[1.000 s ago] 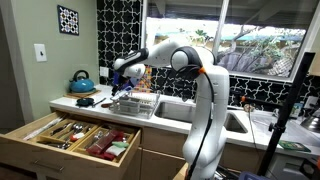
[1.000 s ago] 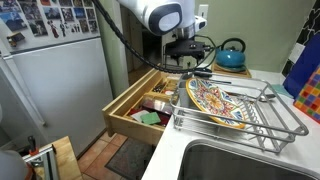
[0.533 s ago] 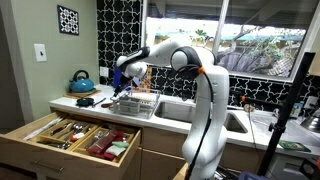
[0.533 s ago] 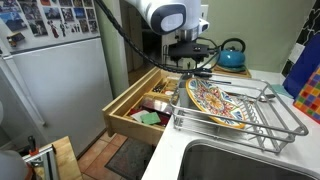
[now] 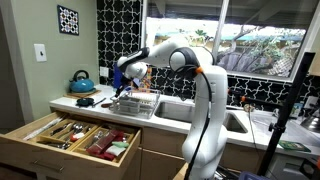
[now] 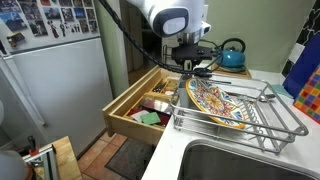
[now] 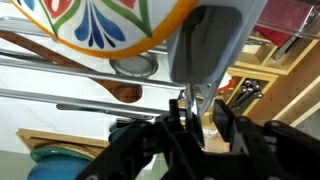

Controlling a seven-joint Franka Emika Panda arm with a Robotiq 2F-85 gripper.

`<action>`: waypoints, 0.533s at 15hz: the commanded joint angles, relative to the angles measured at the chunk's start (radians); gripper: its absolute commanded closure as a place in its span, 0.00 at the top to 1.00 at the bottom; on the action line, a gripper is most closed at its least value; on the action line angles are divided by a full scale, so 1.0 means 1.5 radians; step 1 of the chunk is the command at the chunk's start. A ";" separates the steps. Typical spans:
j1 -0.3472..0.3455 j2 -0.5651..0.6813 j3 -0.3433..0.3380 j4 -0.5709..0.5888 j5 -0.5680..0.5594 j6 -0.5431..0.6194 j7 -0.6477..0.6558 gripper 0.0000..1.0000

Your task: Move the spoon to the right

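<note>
In the wrist view a metal spoon (image 7: 208, 40) stands on end, its bowl down in a grey cup and its thin handle running up between my gripper's dark fingers. My gripper (image 7: 198, 105) is partly closed round that handle. A gap still shows between the handle and the right-hand finger (image 7: 222, 112), so nothing is clamped. In both exterior views the gripper (image 5: 122, 80) (image 6: 190, 66) hangs over the counter at the end of the dish rack (image 5: 135, 103) (image 6: 245, 118). The spoon itself is too small to make out there.
A colourful plate (image 6: 215, 100) (image 7: 100, 20) leans in the rack, with a wooden spoon (image 7: 125, 93) under it. A teal kettle (image 5: 83, 82) (image 6: 232, 55) stands behind. A cutlery drawer (image 5: 75, 135) (image 6: 150, 105) is pulled out below. The sink (image 6: 230, 160) lies beyond the rack.
The jaws have narrowed round the spoon's handle. The arm has hardly moved over the counter.
</note>
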State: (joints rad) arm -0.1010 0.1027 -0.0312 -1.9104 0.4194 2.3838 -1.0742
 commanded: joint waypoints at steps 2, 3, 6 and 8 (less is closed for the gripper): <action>-0.011 0.015 0.003 0.015 0.028 -0.022 -0.042 0.29; -0.012 0.015 0.003 0.015 0.029 -0.023 -0.046 0.28; -0.013 0.012 0.003 0.017 0.030 -0.022 -0.050 0.10; -0.013 0.010 0.003 0.019 0.030 -0.022 -0.052 0.11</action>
State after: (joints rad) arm -0.1064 0.1135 -0.0311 -1.9033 0.4376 2.3838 -1.1135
